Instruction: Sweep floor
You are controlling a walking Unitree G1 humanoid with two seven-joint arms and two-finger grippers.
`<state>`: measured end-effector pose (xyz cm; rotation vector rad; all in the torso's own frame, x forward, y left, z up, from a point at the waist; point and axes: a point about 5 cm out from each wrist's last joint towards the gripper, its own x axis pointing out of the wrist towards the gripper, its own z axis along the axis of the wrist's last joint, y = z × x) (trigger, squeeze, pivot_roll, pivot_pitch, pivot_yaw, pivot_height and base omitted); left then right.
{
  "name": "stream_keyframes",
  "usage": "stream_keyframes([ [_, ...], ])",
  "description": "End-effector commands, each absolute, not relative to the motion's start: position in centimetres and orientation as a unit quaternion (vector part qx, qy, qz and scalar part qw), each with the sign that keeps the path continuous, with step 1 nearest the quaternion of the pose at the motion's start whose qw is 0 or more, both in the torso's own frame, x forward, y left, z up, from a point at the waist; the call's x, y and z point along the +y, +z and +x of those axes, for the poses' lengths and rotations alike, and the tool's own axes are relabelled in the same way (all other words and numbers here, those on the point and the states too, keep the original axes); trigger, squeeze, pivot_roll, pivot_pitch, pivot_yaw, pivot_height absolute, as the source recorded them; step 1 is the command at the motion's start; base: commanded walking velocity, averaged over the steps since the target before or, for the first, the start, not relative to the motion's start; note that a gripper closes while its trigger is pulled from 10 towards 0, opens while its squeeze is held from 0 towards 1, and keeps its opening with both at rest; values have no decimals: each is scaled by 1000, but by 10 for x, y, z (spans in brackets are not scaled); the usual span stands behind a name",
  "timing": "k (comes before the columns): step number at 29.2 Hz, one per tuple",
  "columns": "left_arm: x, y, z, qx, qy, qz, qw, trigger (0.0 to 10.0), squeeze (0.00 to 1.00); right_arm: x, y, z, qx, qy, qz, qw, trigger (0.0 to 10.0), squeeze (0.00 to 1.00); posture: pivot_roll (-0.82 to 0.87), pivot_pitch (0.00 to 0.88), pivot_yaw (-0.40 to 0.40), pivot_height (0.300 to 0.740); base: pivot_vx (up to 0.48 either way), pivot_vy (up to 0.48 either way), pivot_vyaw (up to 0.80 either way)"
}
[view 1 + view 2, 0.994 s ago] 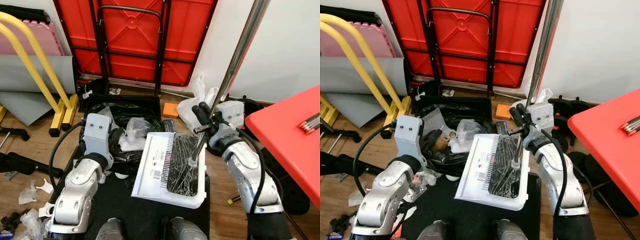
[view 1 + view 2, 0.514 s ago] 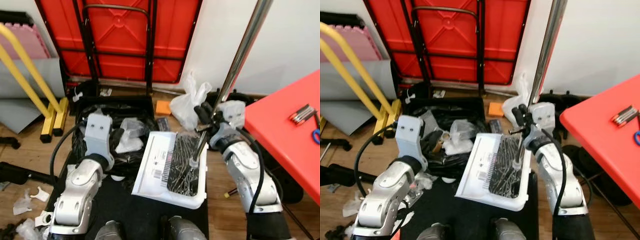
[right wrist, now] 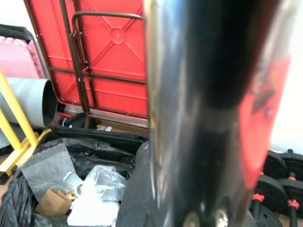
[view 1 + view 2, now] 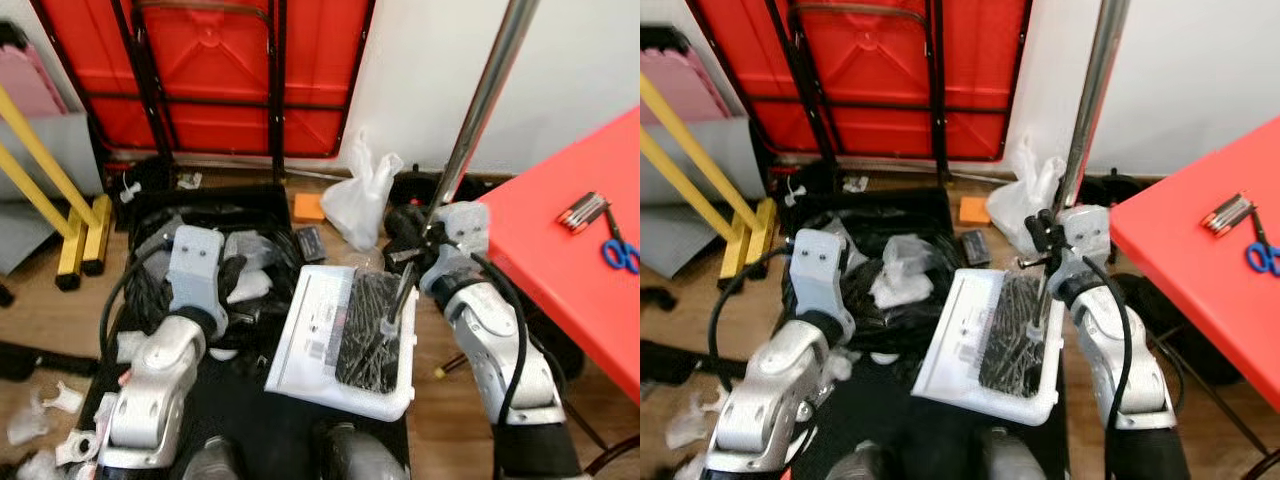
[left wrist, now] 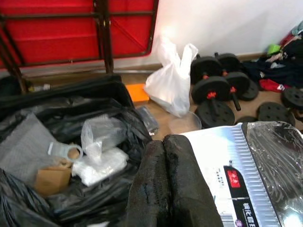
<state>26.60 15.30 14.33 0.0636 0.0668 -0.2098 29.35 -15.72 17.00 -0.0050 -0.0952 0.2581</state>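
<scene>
Left gripper [image 5: 170, 189]: fingers pressed together, empty, left of dustpan, over black rubbish bag [image 4: 190, 225] | dustpan [image 4: 345, 335]: white, hangs in front of me, clear plastic wrap on black insert | right gripper [image 4: 412, 243]: clamped on metal pole [image 4: 480, 110] above dustpan; I'd keep pole steady, pan level.

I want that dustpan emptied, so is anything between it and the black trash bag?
Nothing visible does. The white dustpan, held by its pole in the right gripper, sits right beside the open black trash bag.
</scene>
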Motion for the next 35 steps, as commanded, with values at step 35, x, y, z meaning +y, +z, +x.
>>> stream_keyframes([
  [35,156,142,264,30,-102,63,992,10000,0,-159,180,294,-71,123,-1,990,10000,0,-85,178,-139,740,-146,0,0],
])
